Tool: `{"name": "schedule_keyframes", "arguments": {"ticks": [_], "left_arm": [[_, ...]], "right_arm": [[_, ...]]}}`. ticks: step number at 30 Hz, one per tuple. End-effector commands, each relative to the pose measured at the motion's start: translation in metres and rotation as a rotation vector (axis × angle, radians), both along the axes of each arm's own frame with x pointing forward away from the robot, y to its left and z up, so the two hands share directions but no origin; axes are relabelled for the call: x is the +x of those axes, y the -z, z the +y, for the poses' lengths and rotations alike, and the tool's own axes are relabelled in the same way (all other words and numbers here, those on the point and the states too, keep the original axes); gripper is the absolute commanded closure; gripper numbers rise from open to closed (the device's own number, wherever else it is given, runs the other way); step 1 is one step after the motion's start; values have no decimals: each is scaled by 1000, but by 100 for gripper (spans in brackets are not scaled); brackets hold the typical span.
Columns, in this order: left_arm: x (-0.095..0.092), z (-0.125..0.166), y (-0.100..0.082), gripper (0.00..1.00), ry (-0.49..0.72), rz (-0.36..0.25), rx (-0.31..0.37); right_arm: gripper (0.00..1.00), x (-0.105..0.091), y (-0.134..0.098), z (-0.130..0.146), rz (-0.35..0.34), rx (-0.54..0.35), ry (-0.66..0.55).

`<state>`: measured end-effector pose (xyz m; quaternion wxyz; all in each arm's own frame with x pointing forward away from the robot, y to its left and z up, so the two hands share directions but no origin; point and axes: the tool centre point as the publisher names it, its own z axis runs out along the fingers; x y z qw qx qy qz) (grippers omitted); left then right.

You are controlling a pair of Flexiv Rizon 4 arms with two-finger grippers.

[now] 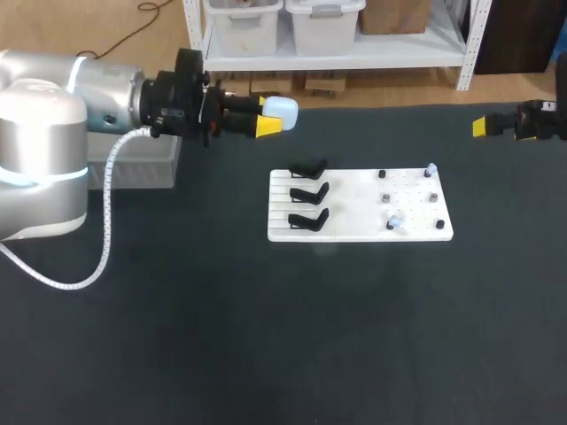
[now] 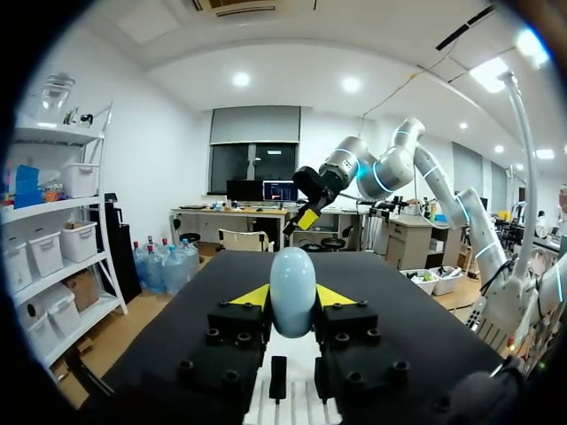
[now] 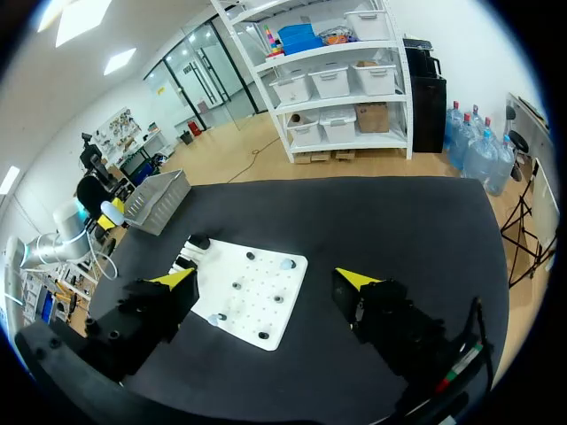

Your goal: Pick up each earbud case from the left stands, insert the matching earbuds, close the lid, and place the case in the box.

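Observation:
A pale blue earbud case (image 1: 282,110) is held upright in the air above the table's far left part, with my left gripper (image 1: 268,116) shut on it. In the left wrist view the case (image 2: 292,290) stands between the two yellow-tipped fingers (image 2: 252,297). The white board (image 1: 359,208) lies mid-table with three black stands (image 1: 309,191) on its left side, all bare. Small earbuds (image 1: 395,221) sit among the pegs on its right side. My right gripper (image 1: 496,126) hangs open at the far right edge, over bare table to the right of the board (image 3: 252,301), which lies off to the left in the right wrist view, fingers (image 3: 175,278) wide apart.
A grey metal box (image 1: 142,161) stands at the table's far left, partly behind my left arm; it shows as a basket (image 3: 159,198) in the right wrist view. Dark tabletop surrounds the board on the near side.

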<state>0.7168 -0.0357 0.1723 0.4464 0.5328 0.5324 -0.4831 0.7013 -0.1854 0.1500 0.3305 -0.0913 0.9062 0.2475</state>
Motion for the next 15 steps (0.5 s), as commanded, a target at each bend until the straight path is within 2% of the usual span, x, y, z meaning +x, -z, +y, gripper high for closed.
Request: {"name": "schedule_keyframes", "arguments": {"ticks": [1,7,15], "left_arm": [[-11,-1,1,100,-47,5,-39],[-23,-5,3,100,-12,8,-90],[-26,-5,6,100,4,11,-103]], "right_arm": [[0,-2,-6,15,-14,-5,-51],[0,-20,-16,50,-24,-52,-127],[0,-43,-32,97,-46,-105,-201]]}}
